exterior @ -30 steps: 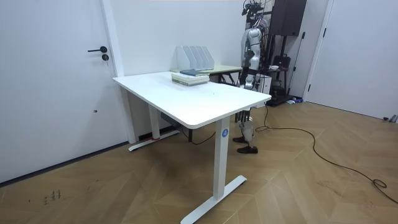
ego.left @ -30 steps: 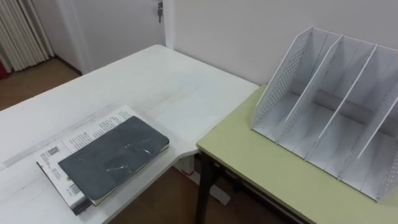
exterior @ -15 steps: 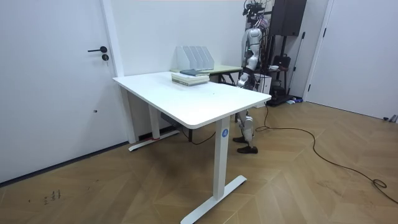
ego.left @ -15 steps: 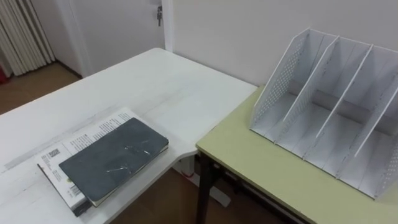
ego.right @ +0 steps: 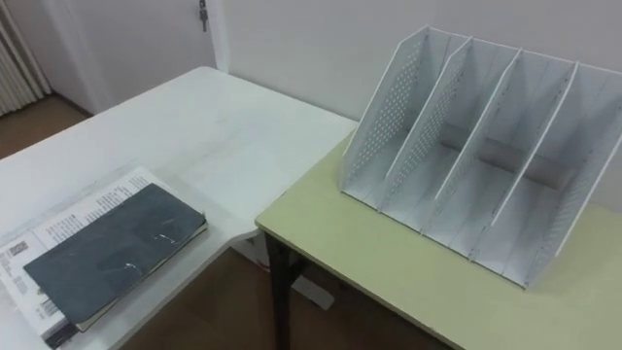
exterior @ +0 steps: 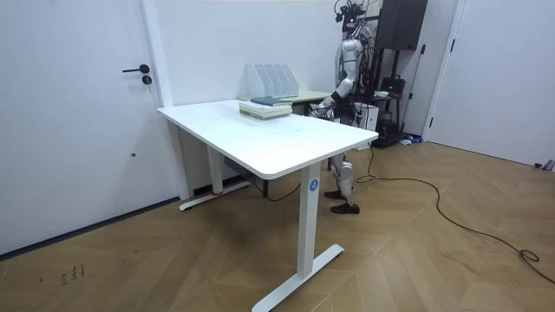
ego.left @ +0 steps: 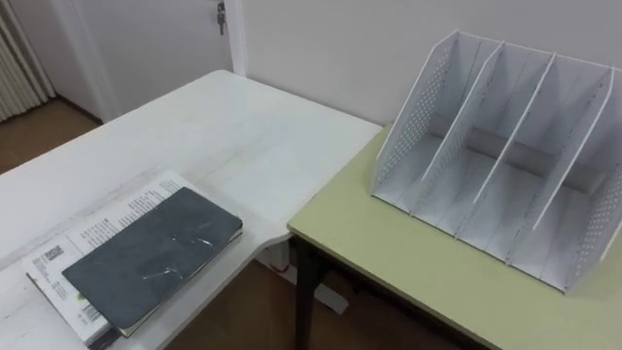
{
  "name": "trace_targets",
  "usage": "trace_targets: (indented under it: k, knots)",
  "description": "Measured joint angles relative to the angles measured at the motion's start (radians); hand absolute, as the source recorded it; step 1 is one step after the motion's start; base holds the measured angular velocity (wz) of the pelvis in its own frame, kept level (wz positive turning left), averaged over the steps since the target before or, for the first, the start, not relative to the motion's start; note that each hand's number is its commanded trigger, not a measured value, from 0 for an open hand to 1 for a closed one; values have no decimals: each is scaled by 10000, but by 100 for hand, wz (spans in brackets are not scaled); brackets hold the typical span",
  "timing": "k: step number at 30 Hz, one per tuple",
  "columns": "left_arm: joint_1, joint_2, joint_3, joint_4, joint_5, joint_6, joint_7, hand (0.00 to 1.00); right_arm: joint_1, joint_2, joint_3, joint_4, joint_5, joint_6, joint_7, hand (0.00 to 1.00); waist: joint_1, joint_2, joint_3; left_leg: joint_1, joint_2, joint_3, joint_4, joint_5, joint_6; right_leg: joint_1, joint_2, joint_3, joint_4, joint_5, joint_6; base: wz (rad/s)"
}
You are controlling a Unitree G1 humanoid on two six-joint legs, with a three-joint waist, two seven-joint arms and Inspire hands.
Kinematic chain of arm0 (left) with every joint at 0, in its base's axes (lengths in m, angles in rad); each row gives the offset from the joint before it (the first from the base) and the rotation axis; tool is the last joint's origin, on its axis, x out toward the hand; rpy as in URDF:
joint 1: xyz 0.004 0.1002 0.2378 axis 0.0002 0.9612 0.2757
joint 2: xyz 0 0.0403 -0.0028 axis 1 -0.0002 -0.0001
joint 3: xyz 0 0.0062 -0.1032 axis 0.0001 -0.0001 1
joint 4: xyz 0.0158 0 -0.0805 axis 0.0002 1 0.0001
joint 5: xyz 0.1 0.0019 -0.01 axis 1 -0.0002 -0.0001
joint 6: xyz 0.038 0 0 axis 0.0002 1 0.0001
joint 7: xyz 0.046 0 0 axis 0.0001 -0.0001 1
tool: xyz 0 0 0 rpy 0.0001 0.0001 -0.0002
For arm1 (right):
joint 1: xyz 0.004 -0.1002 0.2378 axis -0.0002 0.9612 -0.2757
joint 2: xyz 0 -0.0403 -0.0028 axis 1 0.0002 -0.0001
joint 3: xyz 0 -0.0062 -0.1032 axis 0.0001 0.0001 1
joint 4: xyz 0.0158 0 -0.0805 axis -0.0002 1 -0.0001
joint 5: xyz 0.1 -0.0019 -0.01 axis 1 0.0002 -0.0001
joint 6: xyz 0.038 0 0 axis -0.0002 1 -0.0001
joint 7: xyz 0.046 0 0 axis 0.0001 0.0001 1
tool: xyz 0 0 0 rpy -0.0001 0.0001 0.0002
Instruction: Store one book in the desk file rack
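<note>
Lying on the white table (ego.left: 243, 126), the books (ego.left: 151, 258) sit outside the file rack (ego.left: 413, 122).

**Stance:** Standing upright on both legs in the room view, torso turned toward the room view's left.

**Left arm:** I read this from the torso as the arm on the camera's side. The upper arm runs down along the trunk and the elbow is bent. The forearm is held forward and slightly downward, toward the room view's left.

**Left hand** (exterior: 323, 105)**:** It sits at the end of that forearm, out ahead of the hips at about waist height. It is too small on my screen for me to read the fingers.
</note>
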Motion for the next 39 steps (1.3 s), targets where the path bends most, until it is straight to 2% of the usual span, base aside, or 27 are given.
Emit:
trace_targets:
  k: [3,5,7,11,13,15,17,20,23,31,39]
  knots:
    - [-238,133,-707,-456,281,-20,-132,0,-110,-48,307,-6,7,4,76,0,-173,10,4,-14,4,-11,-2,0,0,-14,6,-5,-1,1,-1,0]
    - [-326,333,-1310,-1242,477,-27,-444,0,-175,-57,453,-10,-1,12,74,0,-238,6,8,-27,10,-11,-3,0,0,-45,47,25,-2,3,-6,-4]
    - [-324,346,-1450,-1839,511,-25,-559,0,-187,-58,495,-11,5,14,74,0,-265,-12,18,-18,13,-8,-3,0,0,-47,47,44,-1,5,-8,0]
    - [-308,827,-1832,-3837,1625,-8,-700,0,-292,-59,574,10,9,56,81,0,-434,-14,23,-86,14,-66,0,0,0,-63,15,-26,-20,10,-17,5]
    - [-317,1000,-1908,-4445,2085,-1,-675,0,-376,-69,592,86,10,141,80,0,-443,-8,19,-86,14,-70,2,0,0,-62,15,-20,-22,11,-17,3]
    - [-317,1003,-1965,-4776,2465,78,-667,0,-377,-92,661,82,10,146,77,0,-434,11,8,-84,11,-79,1,0,0,-51,12,-19,-23,11,-17,0]
    - [-311,1005,-2009,-5428,3422,272,-675,0,-357,-133,671,111,63,131,71,0,-428,31,18,-93,11,-133,0,0,0,-53,18,-8,-39,12,-18,0]
    - [-317,1063,-1920,-6245,4081,278,-406,0,-318,-199,689,159,146,136,65,0,-408,97,22,-102,11,-140,1,0,0,-54,16,-13,-36,13,-20,1]
    - [-319,1036,-1871,-6339,4407,255,19,0,-329,-206,748,202,163,131,66,0,-403,135,3,-113,15,-173,11,1,1,-54,32,-19,-35,17,-27,0]
    - [-313,1155,-1863,-6337,4602,252,909,0,-322,-237,1038,228,462,131,66,0,-383,129,15,-161,25,-240,34,1,1,-73,60,-52,-37,34,-54,1]
    - [-312,1198,-1624,-6337,4796,246,1333,0,-317,-229,1074,229,472,136,69,0,-326,70,4,-160,21,-243,35,1,1,-82,66,-50,-35,34,-54,0]
